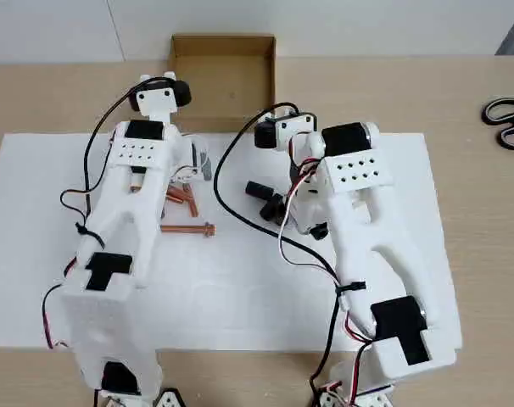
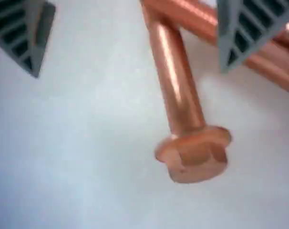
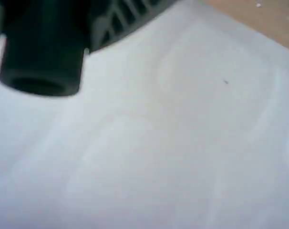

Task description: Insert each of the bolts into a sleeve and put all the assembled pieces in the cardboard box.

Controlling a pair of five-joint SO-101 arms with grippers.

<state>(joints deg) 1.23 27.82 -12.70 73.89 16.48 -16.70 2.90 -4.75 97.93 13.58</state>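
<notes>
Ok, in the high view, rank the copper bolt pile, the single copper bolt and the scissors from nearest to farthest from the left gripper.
1. The copper bolt pile, directly under the left gripper.
2. The single copper bolt, lying alone just beyond the pile.
3. The scissors, far off at the edge of the table.

Counts from the high view:
- Copper-coloured flanged metal bolts [image 1: 187, 229] [image 1: 177, 196] [image 1: 190, 206]: at least three. One lay alone and two were bunched, with an arm hiding part of the bunch.
- Black cylindrical sleeves [image 1: 257, 188] [image 1: 273, 206]: two were clear, and I couldn't tell on a third.
- Open brown cardboard box [image 1: 180, 80]: one.
- Black-handled scissors [image 1: 505, 121]: one pair.
- White robot arms [image 1: 130, 212] [image 1: 367, 229]: two.
- White sheet [image 1: 240, 288]: one.
</notes>
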